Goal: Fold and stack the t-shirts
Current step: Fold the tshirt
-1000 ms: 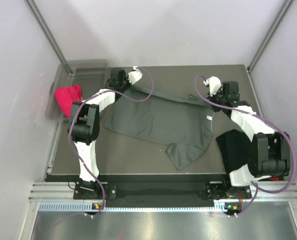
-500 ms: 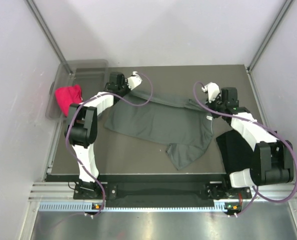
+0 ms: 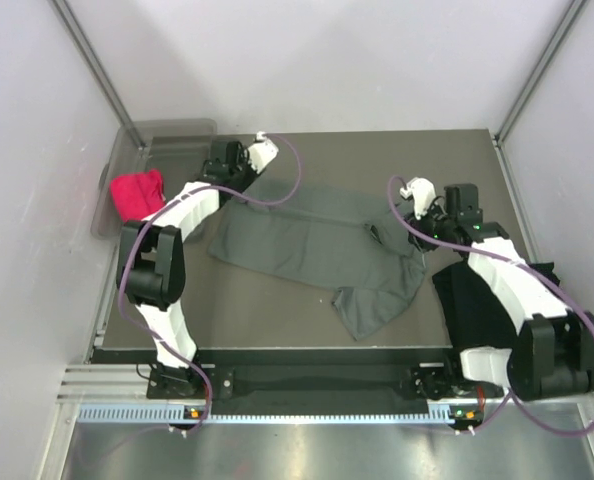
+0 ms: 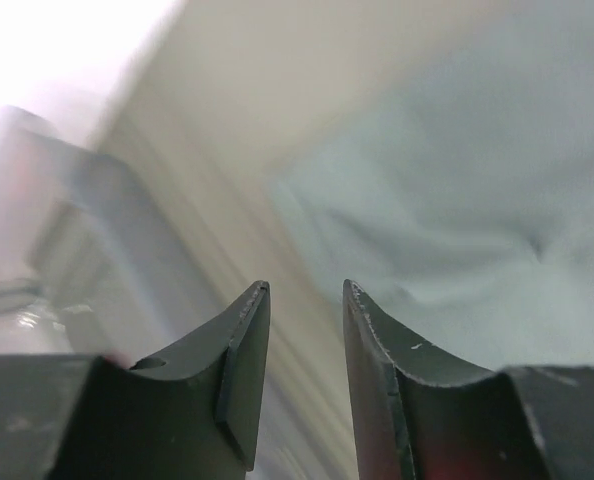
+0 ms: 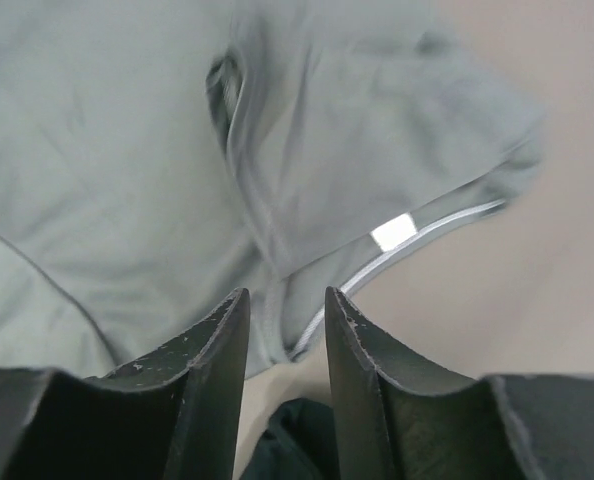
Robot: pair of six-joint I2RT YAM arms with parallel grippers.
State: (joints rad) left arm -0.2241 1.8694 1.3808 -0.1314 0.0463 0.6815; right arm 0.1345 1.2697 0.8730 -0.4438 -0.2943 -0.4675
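Observation:
The dark grey t-shirt (image 3: 312,240) lies spread across the middle of the table, one sleeve pointing to the near side. My left gripper (image 3: 242,178) hovers at its far left corner. In the left wrist view the left gripper (image 4: 305,287) is open over bare table, with the grey t-shirt (image 4: 457,200) just to its right. My right gripper (image 3: 414,222) is at the shirt's right end. It (image 5: 287,292) stands open above the collar, where the white neck label (image 5: 394,231) shows. A black folded t-shirt (image 3: 472,300) lies under the right arm.
A clear plastic bin (image 3: 172,135) sits off the table's far left corner with a red cloth (image 3: 137,193) in it. Metal frame posts and white walls close in the table's sides.
Both grippers have opened and let go of the grey shirt's far edge, which has dropped onto the table. The left gripper has risen a little, the right one has shifted slightly toward the near side.

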